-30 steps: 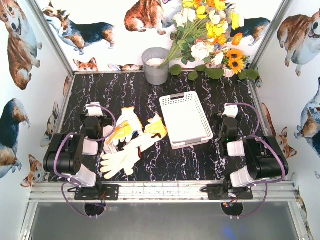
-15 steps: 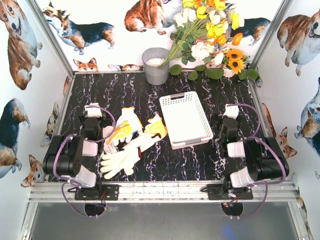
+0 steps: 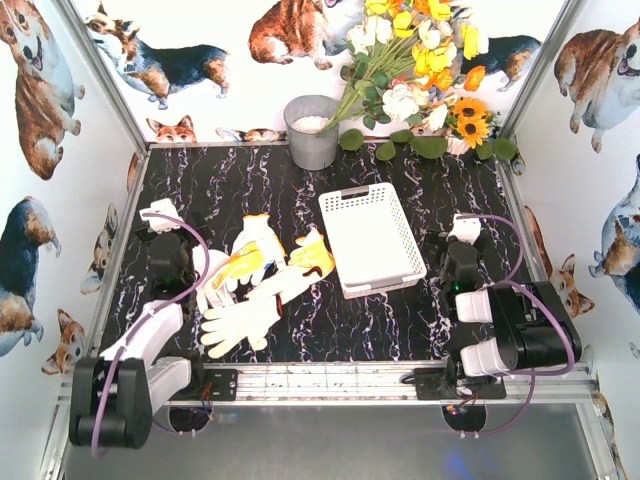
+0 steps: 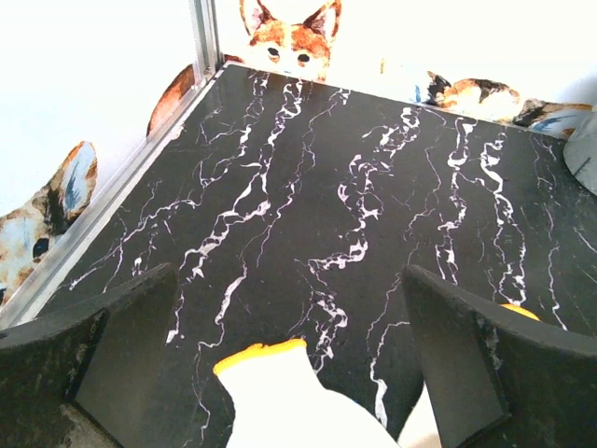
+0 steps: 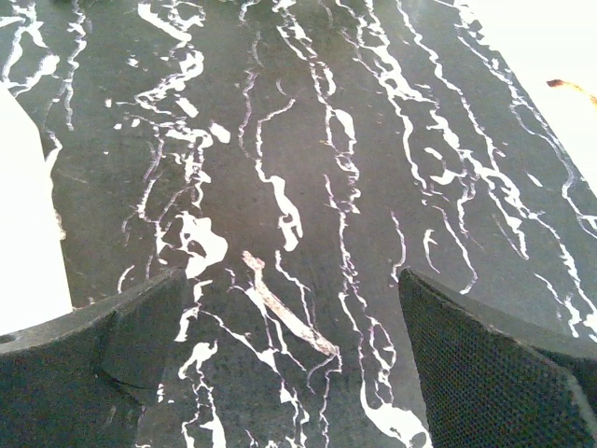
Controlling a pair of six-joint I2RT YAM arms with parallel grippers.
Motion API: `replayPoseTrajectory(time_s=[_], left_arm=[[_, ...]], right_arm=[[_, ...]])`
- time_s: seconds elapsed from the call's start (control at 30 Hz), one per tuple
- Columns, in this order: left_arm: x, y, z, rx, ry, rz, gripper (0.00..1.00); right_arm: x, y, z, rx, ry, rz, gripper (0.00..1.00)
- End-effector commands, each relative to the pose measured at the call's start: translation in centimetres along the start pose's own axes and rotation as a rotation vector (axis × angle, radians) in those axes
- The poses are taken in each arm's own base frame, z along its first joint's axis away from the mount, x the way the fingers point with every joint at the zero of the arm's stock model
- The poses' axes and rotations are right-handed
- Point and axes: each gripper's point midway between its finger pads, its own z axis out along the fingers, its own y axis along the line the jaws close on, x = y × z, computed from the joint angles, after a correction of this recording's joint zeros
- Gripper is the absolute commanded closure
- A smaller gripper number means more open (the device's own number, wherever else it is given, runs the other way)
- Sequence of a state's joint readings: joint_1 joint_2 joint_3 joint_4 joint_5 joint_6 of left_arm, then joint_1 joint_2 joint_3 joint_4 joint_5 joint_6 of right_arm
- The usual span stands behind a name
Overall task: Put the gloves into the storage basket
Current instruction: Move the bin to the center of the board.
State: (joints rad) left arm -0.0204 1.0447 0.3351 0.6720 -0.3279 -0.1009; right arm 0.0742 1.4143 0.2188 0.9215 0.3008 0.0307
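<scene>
Several cream-white gloves (image 3: pixel 258 275) with yellow-orange patches lie in a loose pile left of centre on the black marble table. The white slotted storage basket (image 3: pixel 372 240) stands empty just right of the pile. My left gripper (image 3: pixel 163 220) is open and empty at the pile's left edge. In the left wrist view (image 4: pixel 291 308) a white glove cuff with an orange rim (image 4: pixel 280 392) lies low between the jaws. My right gripper (image 3: pixel 462 232) is open and empty right of the basket. Its wrist view (image 5: pixel 292 289) shows bare table, with a white edge (image 5: pixel 23 215), probably the basket, at the left.
A grey metal bucket (image 3: pixel 312 130) stands at the back, and its edge shows in the left wrist view (image 4: pixel 583 154). A flower bouquet (image 3: pixel 420 70) lies at the back right. Metal frame rails (image 3: pixel 125 230) run along the table's sides.
My left gripper has risen, with little sideways movement. The right gripper has shifted only slightly. The gloves and basket have not moved.
</scene>
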Motion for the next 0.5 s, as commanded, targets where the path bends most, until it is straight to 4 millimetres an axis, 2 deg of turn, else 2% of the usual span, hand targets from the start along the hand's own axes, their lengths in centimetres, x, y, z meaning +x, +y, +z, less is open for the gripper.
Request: replayPoseTrajectory(time_s=[0.0,0.1,0.13,0.27,0.37,0.47], left_arm=[[-0.7,-0.4,-0.9,0.008,0.044,-0.046,0.0],[-1.5,0.0,-1.6,-0.015,0.051,-0.071,0.0],[-1.9,0.0,-1.7,-0.016,0.05,-0.08,0.0],[-3.8,-0.3,-2.6,0.006,0.051,-0.103,0.0],[-5.8,-0.1,-3.4,-0.006,0.05,-0.105,0.0],[-7.2,-0.3,-4.2,0.009,0.081,-0.095,0.0]], right_arm=[[-3.4,-0.9,-0.4,0.102,-0.076,0.013,0.0],[-6.2,-2.4,-1.5,0.166,-0.062,0.068,0.0],[-8.3,-2.7,-2.3,0.163,-0.106,0.106,0.0],[-10.8,-3.1,-4.5,0.138,-0.112,0.177,0.0],[-12.2,-2.7,-6.1,0.092,-0.083,0.207,0.0],[-13.6,-1.3,-7.9,-0.007,-0.045,0.227,0.0]])
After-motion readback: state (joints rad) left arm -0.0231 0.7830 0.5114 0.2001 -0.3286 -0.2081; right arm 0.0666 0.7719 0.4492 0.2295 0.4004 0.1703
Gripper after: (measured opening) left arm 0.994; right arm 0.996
